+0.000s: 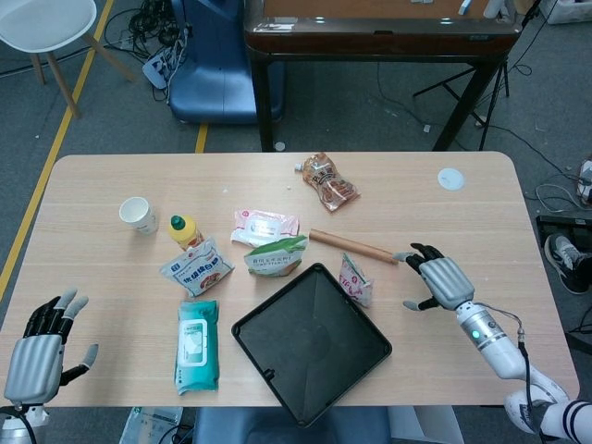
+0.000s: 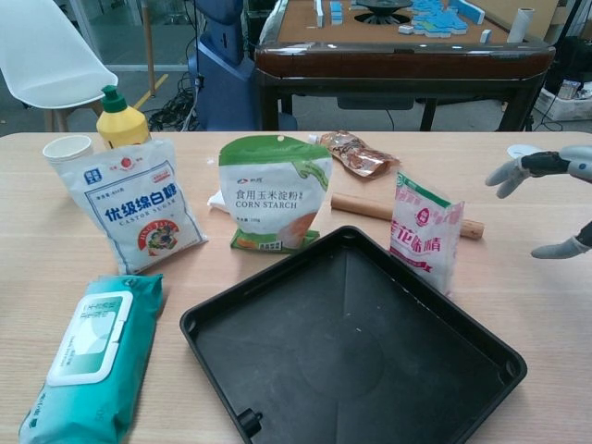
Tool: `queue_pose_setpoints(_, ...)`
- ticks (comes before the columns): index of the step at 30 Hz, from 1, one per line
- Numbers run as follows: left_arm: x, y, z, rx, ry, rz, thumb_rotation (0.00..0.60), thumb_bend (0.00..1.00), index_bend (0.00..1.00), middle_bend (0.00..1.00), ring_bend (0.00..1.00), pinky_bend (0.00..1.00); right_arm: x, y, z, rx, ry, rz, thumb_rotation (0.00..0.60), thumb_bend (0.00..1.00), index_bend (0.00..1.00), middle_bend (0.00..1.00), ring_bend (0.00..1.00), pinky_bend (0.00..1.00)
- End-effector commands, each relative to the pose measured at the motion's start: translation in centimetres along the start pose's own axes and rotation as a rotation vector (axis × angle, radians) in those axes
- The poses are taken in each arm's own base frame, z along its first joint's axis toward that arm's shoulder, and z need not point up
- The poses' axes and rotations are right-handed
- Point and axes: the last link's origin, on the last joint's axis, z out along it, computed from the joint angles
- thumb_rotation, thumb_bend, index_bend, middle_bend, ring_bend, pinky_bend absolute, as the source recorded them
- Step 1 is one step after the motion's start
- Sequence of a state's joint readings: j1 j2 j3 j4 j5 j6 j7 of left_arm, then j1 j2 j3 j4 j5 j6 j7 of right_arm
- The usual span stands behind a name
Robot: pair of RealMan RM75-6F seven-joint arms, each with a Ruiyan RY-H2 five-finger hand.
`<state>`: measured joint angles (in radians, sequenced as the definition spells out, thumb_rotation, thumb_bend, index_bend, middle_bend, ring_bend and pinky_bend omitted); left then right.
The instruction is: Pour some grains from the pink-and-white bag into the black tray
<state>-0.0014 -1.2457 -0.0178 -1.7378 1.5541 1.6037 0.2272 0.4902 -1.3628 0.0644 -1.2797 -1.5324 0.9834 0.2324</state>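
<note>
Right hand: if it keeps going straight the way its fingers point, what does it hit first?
Probably the pink-and-white bag. The right hand is open, fingers toward it, bare table between; the rolling pin lies just beyond that line.

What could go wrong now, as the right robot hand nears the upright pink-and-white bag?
The open right robot hand may tip the upright pink-and-white bag, which stands free at the square black plastic tray's edge. The wooden rolling pin just behind the bag may get bumped and roll.
</note>
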Motion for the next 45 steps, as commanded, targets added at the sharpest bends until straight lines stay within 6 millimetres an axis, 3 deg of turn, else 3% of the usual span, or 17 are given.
queue_pose_setpoints(1,0.0,0.0,-0.1,0.002,0.001,0.002,0.6,0.28,0.16,0.09,0.07,0.07,-0.9,-0.7,1.6,0.03,-0.015,0.025,0.6,0.0,0.2,0.25,0.08,0.11)
queue_pose_setpoints(16,0.1,0.0,-0.3,0.014,-0.006,0.018,0.6,0.28,0.16,0.09,0.07,0.07,-4.1,-1.7,5.4,0.069,-0.037,0.125,0.6,0.0,0.21,0.23,0.06,0.11)
queue_pose_setpoints(27,0.0,0.0,-0.3,0.017,-0.012,0.021,0.6,0.28,0.16,0.09,0.07,0.07,-5.9,-1.8,6.1,0.077,-0.067,0.173,0.6,0.0,0.22,0.22,0.06,0.1)
queue_pose_setpoints(45,-0.3,0.0,-0.2,0.02,-0.022,0.021,0.6,0.28,0.16,0.09,0.07,0.07,-7.1,-3.2,7.5,0.132,-0.063,0.225,0.6,0.01,0.23,0.23,0.06,0.1)
